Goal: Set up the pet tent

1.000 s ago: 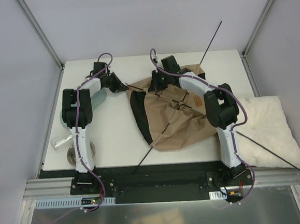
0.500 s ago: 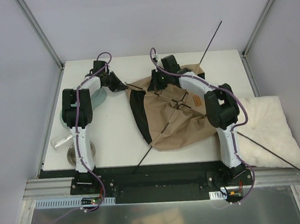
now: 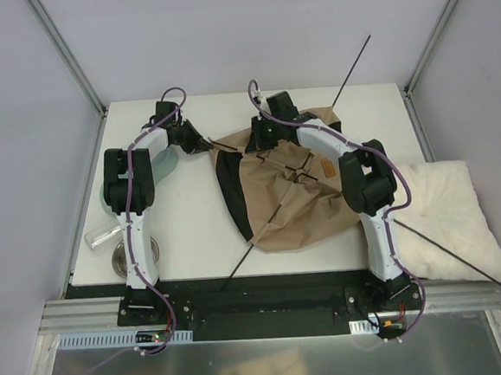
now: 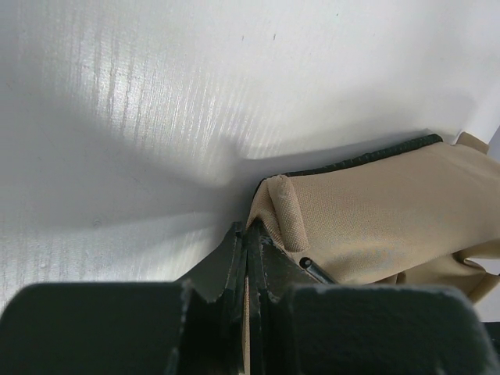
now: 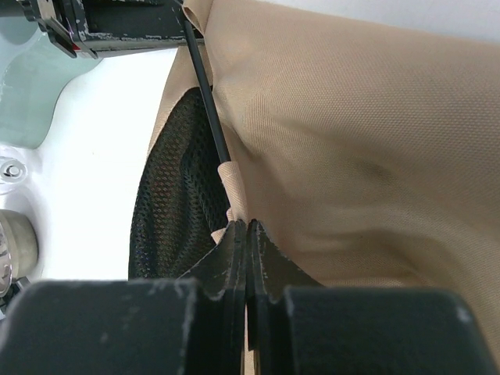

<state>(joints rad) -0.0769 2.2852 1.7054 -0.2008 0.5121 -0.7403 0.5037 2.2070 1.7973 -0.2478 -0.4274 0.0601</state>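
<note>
The pet tent (image 3: pixel 309 213) is pinched by the fully closed left hand (image 4: pixel 247 234) and right hand (image 5: pixel 247 228); its fabric could be pulled free by uneven tension.

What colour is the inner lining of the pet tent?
Black mesh lining, inside the tan tent; clearest in the right wrist view.

Pair of arms, left arm (image 3: pixel 134 236) and right arm (image 3: pixel 380 238): white link shells, black joint housings, purple cable looped along each, black base mounts; fingers (image 4: pixel 223 266) matte black, wedge-tipped
</note>
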